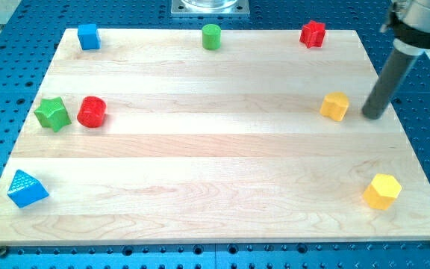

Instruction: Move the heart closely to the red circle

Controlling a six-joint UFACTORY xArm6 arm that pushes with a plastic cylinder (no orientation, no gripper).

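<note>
my tip [374,115] just right of yellow heart [335,106], near worktop [222,187] right edge | no jaws (bare rod, holds nothing) | red circle [92,111] near left edge | risk: off-centre push spins heart away

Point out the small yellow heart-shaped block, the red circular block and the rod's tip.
yellow heart block [335,106], camera view, middle of its top face.
red circle block [92,110], camera view, centre of its top.
my tip [373,115], camera view, the rod's very end.
</note>
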